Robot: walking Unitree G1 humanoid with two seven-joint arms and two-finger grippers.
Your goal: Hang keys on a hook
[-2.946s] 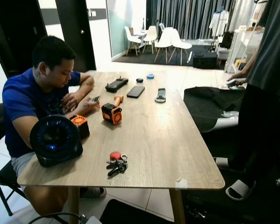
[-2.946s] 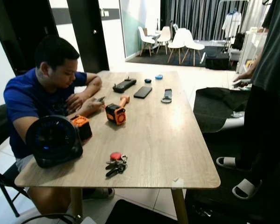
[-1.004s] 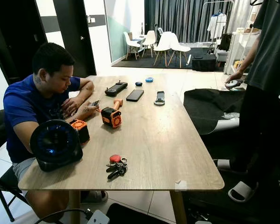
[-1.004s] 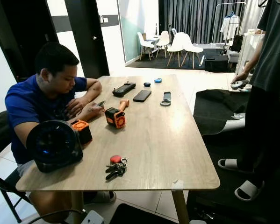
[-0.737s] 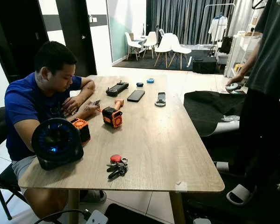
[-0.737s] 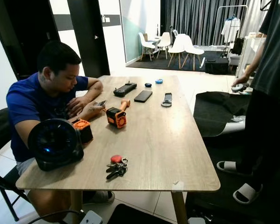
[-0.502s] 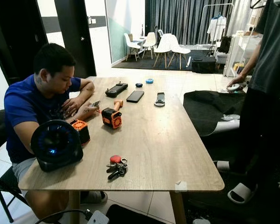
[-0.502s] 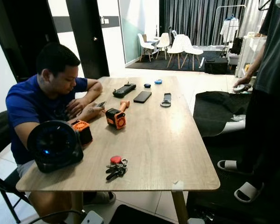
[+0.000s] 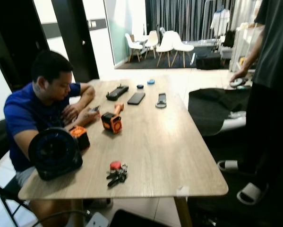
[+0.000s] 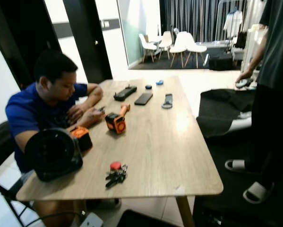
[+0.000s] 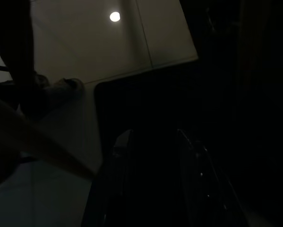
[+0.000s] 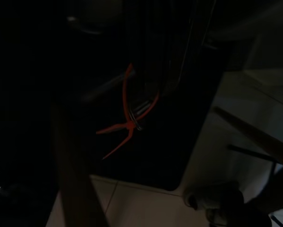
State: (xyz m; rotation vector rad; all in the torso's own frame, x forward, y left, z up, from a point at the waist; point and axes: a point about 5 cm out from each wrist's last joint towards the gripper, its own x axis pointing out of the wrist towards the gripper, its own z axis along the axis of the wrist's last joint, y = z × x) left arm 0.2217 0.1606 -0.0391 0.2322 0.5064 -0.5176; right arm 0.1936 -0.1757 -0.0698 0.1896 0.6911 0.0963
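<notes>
The keys (image 9: 117,173), a dark bunch with a red tag, lie flat on the wooden counter (image 9: 165,142) near its front edge, just right of a round black fan (image 9: 54,152). Behind the fan sits a small orange-and-black box (image 9: 80,136), and farther back an orange-and-black tool (image 9: 111,119). A phone (image 9: 136,98), a black controller (image 9: 117,91), a remote (image 9: 161,100) and two small round things lie near the far end. A seated person in a blue shirt (image 9: 25,113) leans on the counter's left side, hands (image 9: 80,113) together by the tool. A second person in dark clothes (image 9: 269,80) stands at the right, in white slippers.

Both arms are moving below the counter. The left wrist view is very dark: the left gripper (image 11: 153,142) shows as two faint fingers with a gap between them, the jaws released and holding nothing, over a black surface beside pale floor tiles. In the right wrist view an orange zip tie (image 12: 127,124) shows against black gear; whether the right jaws are released or clenched cannot be told.
</notes>
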